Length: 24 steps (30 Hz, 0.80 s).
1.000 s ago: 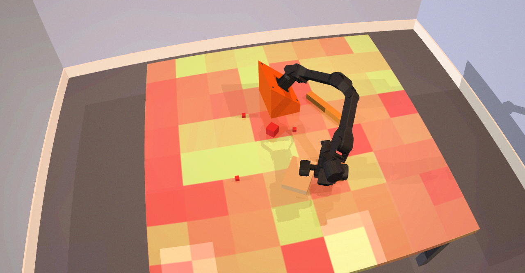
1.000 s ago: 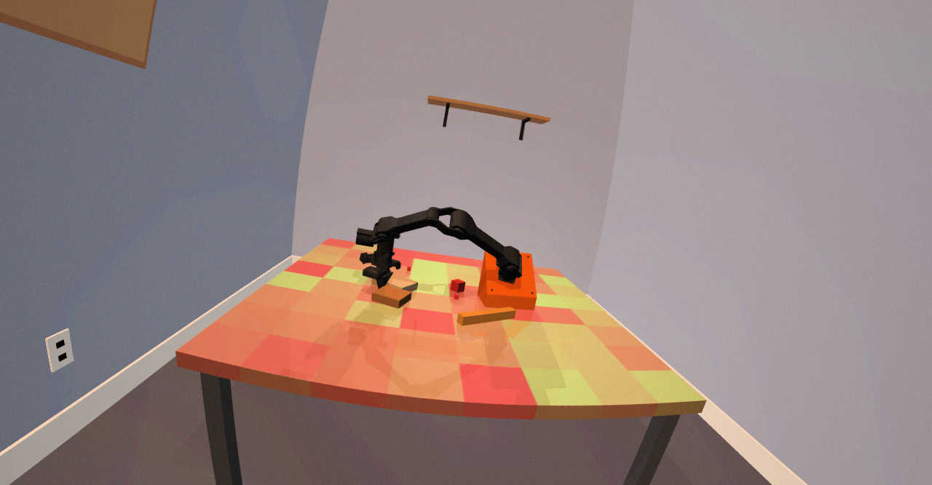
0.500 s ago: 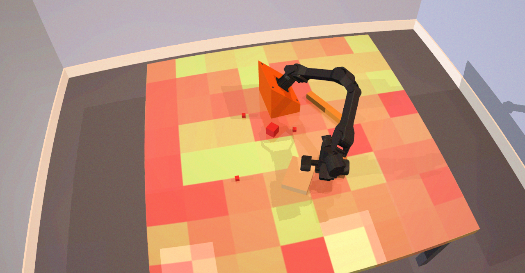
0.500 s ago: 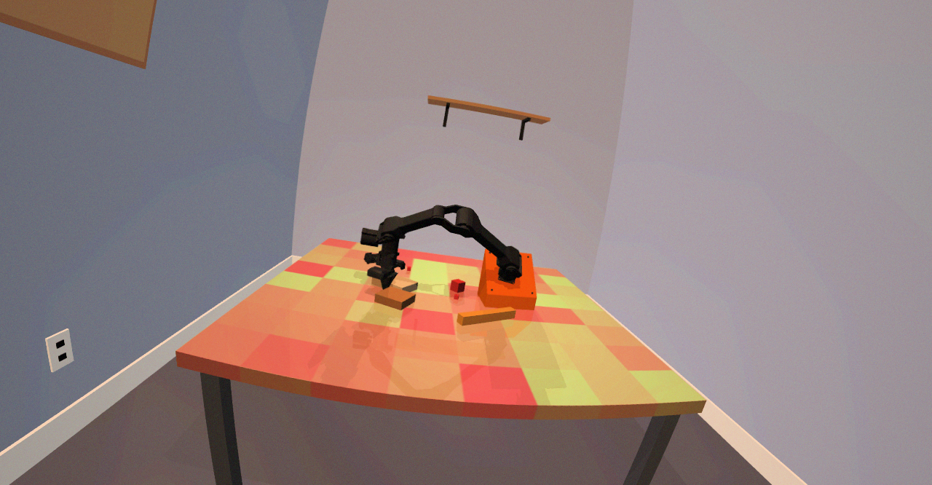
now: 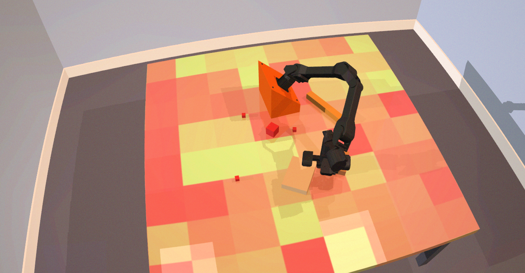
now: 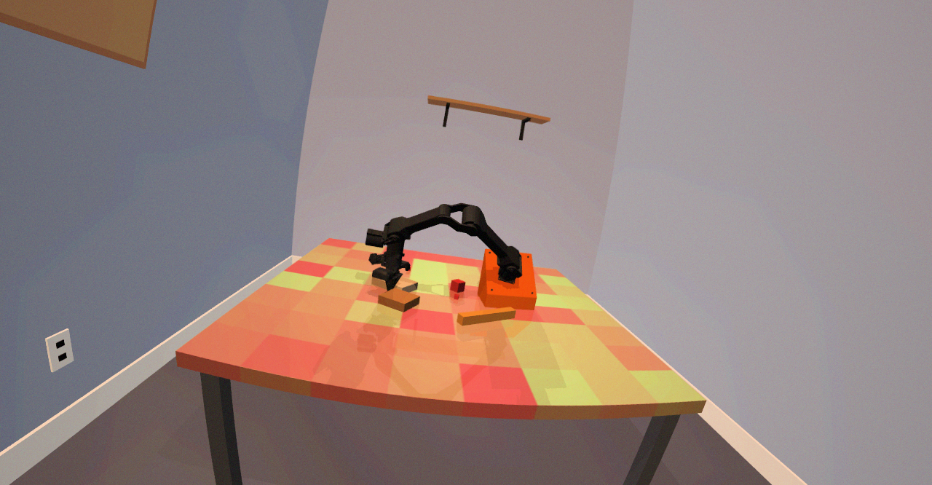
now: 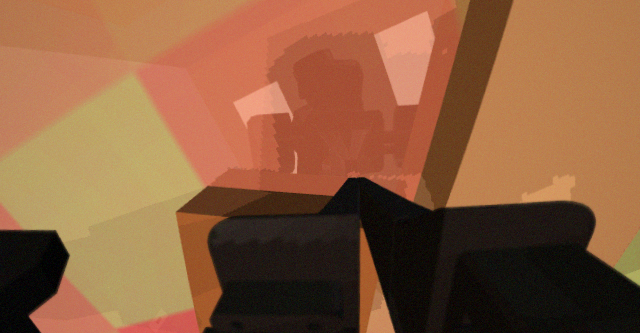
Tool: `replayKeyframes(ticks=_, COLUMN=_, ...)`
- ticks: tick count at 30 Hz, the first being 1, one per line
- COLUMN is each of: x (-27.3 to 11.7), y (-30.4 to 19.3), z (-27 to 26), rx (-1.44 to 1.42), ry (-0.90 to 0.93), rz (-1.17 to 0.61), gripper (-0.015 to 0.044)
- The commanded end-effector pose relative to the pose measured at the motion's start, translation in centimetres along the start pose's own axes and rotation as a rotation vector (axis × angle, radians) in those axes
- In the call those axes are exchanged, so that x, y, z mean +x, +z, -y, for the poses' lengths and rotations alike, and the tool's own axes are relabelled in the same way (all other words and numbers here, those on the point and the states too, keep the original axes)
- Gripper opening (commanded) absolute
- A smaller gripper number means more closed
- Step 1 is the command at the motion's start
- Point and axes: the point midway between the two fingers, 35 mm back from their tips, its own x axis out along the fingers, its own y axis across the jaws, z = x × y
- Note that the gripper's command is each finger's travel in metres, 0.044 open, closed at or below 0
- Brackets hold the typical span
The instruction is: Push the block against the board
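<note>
The brown-orange square block [image 5: 341, 172] [image 6: 398, 298] [image 7: 194, 258] lies flat, mostly hidden under my hand in the top view. The lighter tan board [image 5: 297, 176] [image 6: 408, 283] [image 7: 560, 98] lies flat beside it. In the wrist view a wedge of table shows between them, and their facing sides are not parallel. My fingers hide the near part of that gap, so contact there cannot be told. My gripper [image 6: 391, 285] [image 7: 355, 185] is shut and empty. Its tips point down, low beside the block's edge, between the block and the board.
An orange bar [image 5: 322, 106] [image 6: 485, 316] lies near my orange base [image 5: 284, 108] [image 6: 508, 301]. A red cube [image 5: 272, 129] [image 6: 457, 285] and small red cubes [image 5: 243, 115] [image 5: 294, 129] [image 5: 236, 178] lie on the table.
</note>
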Motion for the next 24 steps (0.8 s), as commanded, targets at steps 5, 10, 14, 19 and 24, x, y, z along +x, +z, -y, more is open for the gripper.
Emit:
replayKeyframes(ticks=5, x=0.5, y=-1.7, z=-0.5, rx=-0.001, ry=-0.001, rz=-0.018, gripper=0.0000)
replayKeyframes(ticks=10, x=0.5, y=-2.1, z=-0.6, rx=-0.001, ry=-0.001, rz=-0.018, gripper=0.0000)
replayKeyframes(ticks=14, x=0.5, y=-1.6, z=-0.6, rx=-0.001, ry=-0.001, rz=-0.018, gripper=0.0000)
replayKeyframes(ticks=19, x=0.5, y=-0.8, z=-0.7, rx=-0.001, ry=-0.001, rz=-0.017, gripper=0.0000)
replayKeyframes(ticks=24, x=0.5, y=0.1, z=-0.6, rx=-0.001, ry=-0.001, rz=-0.017, gripper=0.0000)
